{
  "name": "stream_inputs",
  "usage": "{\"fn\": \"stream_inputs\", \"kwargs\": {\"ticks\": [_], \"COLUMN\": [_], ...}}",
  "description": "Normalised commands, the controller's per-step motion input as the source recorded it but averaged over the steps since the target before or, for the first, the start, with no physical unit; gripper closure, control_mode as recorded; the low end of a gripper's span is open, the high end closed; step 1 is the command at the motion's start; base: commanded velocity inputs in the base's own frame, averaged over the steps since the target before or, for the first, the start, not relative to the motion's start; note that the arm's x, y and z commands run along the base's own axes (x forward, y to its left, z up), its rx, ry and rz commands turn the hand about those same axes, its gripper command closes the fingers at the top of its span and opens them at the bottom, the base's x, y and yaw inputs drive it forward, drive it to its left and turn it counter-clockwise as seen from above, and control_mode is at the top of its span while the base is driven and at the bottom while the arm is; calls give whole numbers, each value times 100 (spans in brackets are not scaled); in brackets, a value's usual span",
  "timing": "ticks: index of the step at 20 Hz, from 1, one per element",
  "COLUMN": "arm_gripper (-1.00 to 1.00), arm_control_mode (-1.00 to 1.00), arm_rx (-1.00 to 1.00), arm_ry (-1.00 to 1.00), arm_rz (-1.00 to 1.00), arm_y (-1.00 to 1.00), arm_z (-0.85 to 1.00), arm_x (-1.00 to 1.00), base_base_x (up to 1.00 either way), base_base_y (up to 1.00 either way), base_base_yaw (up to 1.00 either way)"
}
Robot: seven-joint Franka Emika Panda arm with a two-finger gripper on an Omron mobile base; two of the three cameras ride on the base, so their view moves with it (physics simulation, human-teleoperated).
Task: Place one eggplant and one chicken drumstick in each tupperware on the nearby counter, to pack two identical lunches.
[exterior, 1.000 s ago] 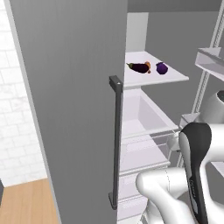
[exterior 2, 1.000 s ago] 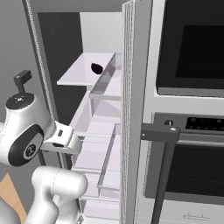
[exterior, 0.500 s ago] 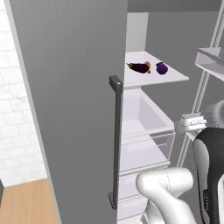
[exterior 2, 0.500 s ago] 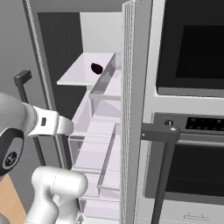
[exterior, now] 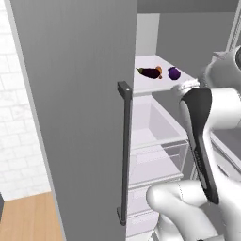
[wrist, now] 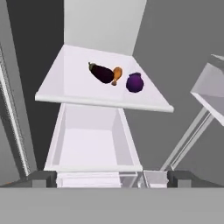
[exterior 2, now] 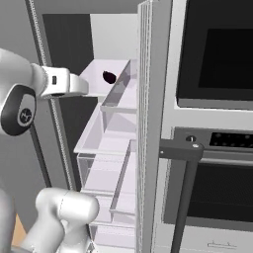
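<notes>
On a smooth white fridge shelf (wrist: pixel 70 92): long glossy dark eggplant (wrist: pixel 102 73), orange drumstick (wrist: pixel 116 75) touching it, rounder purple eggplant (wrist: pixel 134 82) just beside. Gripper (wrist: pixel 111 178) spread wide, empty, over a translucent drawer (wrist: pixel 92 146).

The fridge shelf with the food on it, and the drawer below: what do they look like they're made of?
The shelf looks like smooth white plastic or coated glass: flat, even and matte, with no grain; which one, the look leaves open. The drawer beneath looks like clear or frosted plastic, since its pale walls seem translucent. The long eggplant on the shelf has a dark purple, slightly glossy skin.
</notes>
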Motion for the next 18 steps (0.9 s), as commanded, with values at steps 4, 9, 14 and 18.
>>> {"fn": "stream_inputs", "kwargs": {"ticks": [4,9,14,18], "arm_gripper": [-100,-100,-100,-100], "arm_control_mode": [-100,-100,-100,-100], "arm_rx": [-2,9,5,0], "arm_ry": [18,4,0,0], "arm_rz": [-2,0,0,0], "arm_y": [-7,-18,-11,-21], "arm_z": [21,-36,-57,-7], "arm_x": [100,100,100,100], "base_base_x": [0,0,0,0], "base_base_y": [0,0,0,0], "base_base_yaw": [0,0,0,0]}}
